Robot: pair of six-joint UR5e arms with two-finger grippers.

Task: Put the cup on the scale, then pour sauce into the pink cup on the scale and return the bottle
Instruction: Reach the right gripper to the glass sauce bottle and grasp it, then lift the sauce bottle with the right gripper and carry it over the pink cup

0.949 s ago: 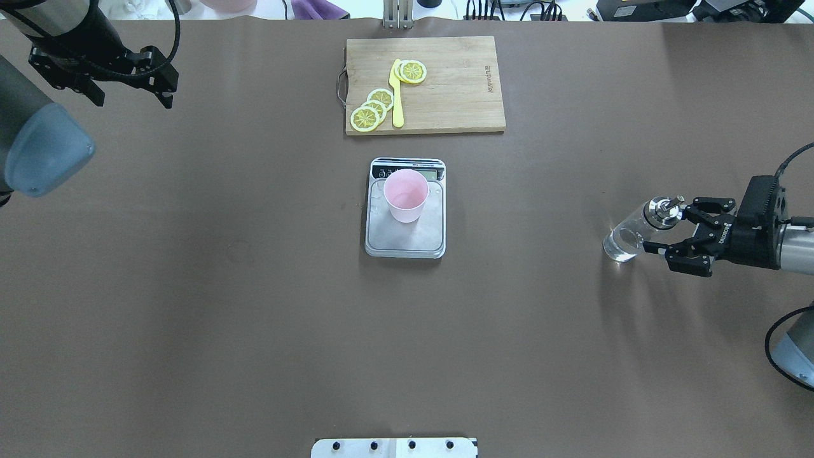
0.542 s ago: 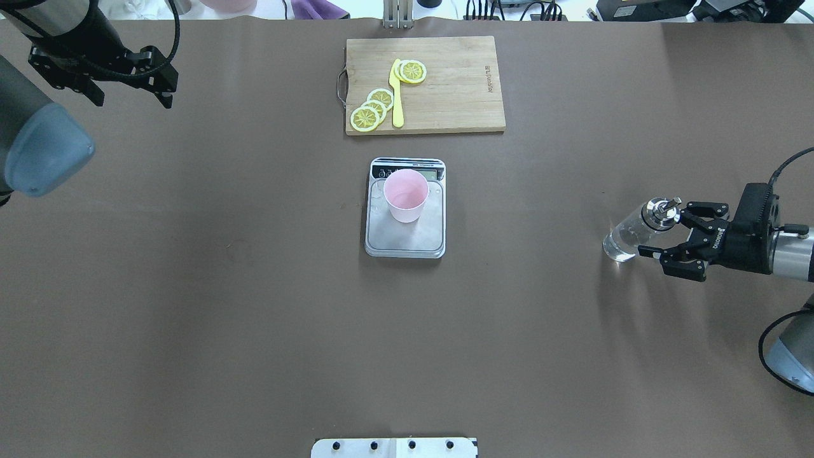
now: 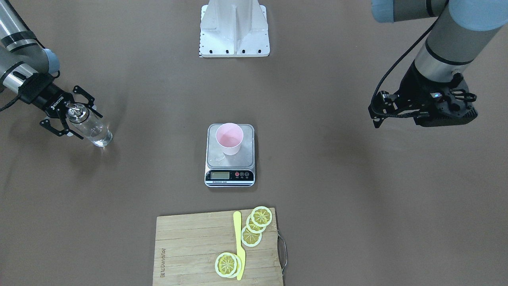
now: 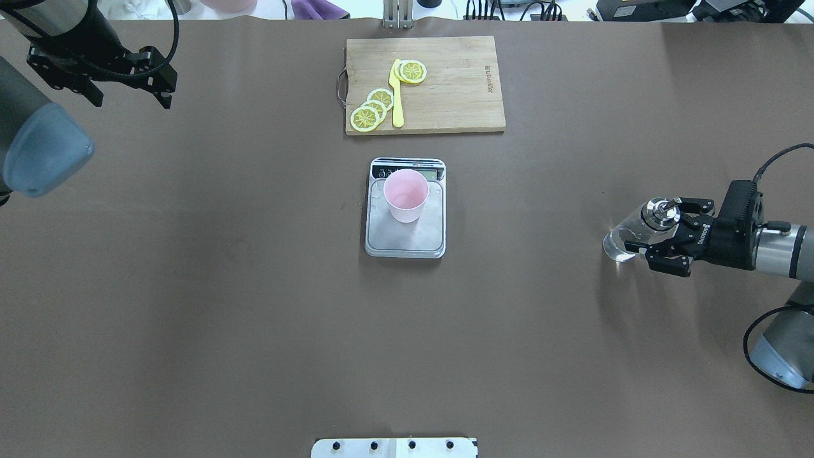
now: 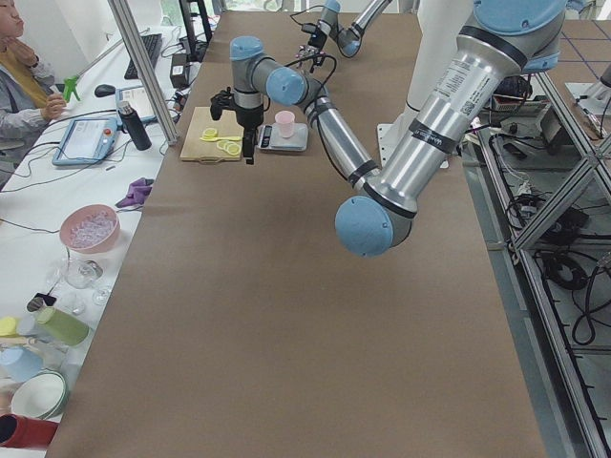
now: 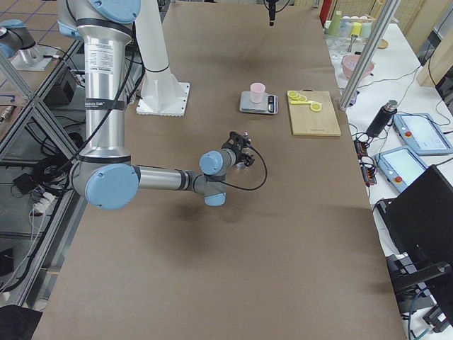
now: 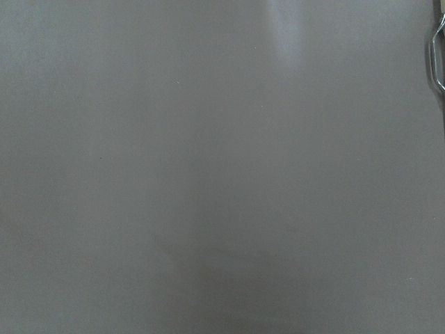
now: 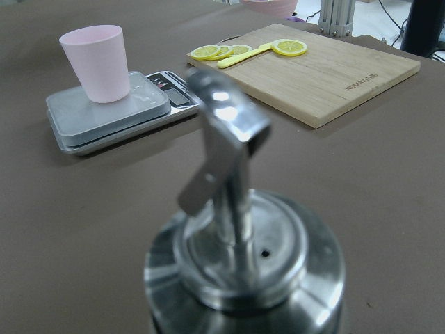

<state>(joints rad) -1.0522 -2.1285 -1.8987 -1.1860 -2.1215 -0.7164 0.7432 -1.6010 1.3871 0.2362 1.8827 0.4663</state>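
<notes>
The pink cup (image 4: pixel 406 194) stands upright on the steel scale (image 4: pixel 407 243) at the table's middle; both also show in the front view, the cup (image 3: pixel 229 138) and the scale (image 3: pixel 229 177). The clear glass bottle (image 4: pixel 625 234) with a silver pour spout (image 8: pixel 236 181) stands on the table at the far right. My right gripper (image 4: pixel 658 224) is open, its fingers on either side of the bottle's neck, as the front view (image 3: pixel 77 115) also shows. My left gripper (image 4: pixel 137 89) is open and empty, high over the far left of the table.
A bamboo cutting board (image 4: pixel 445 95) with lemon slices (image 4: pixel 372 108) and a yellow knife (image 4: pixel 397 95) lies behind the scale. The robot's base plate (image 3: pixel 234 35) is at the near edge. A few drops lie on the scale's platform.
My right gripper has moved left towards the bottle, so its open fingers now straddle the neck. The bottle, cup and left arm have not moved.
</notes>
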